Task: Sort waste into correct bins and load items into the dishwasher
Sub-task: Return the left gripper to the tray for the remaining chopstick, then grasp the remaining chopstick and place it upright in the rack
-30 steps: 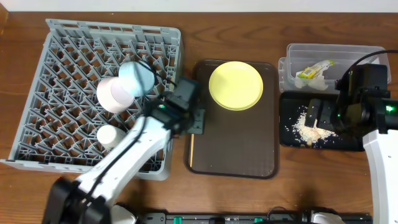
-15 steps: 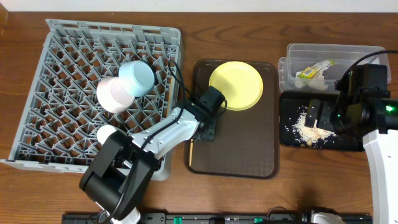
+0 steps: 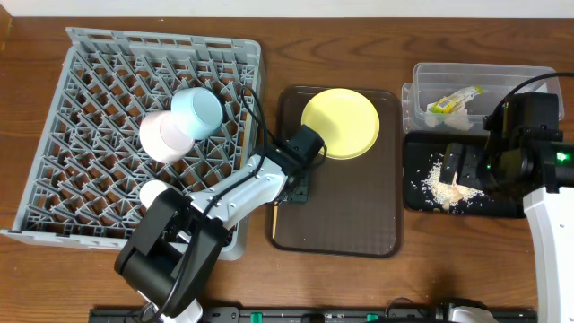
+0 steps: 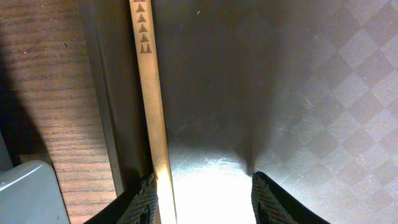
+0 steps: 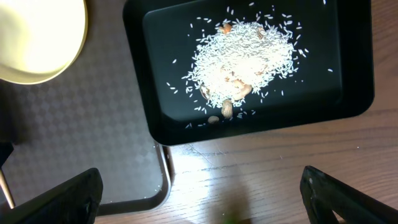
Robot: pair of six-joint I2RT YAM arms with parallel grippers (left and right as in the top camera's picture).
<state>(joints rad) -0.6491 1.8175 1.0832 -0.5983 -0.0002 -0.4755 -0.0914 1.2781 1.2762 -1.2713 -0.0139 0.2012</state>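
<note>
A thin wooden chopstick (image 4: pixel 149 93) lies along the left edge of the brown tray (image 3: pixel 359 215); its end also shows in the overhead view (image 3: pixel 274 221). My left gripper (image 4: pixel 208 202) is open and low over the tray, the chopstick lying just inside its left finger (image 4: pixel 146 202). It also shows in the overhead view (image 3: pixel 299 184). The yellow plate (image 3: pixel 341 123) sits at the tray's far end. My right gripper (image 5: pixel 202 205) is open and empty, above the table near the black tray (image 5: pixel 354 93) holding rice crumbs (image 5: pixel 242 56). The clear tub (image 3: pixel 502 76) holds the wrapper (image 3: pixel 453 97) and tissue.
The grey dish rack (image 3: pixel 99 81) at the left holds a pink bowl (image 3: pixel 166 135), a light blue bowl (image 3: pixel 199 111) and a white cup (image 3: pixel 154 193). The left arm lies across the rack's near right corner. The right arm (image 3: pixel 538 170) stands beside the black tray.
My left arm swung from the rack's right edge onto the brown tray's left side and came down over the chopstick. The right arm has not moved.
</note>
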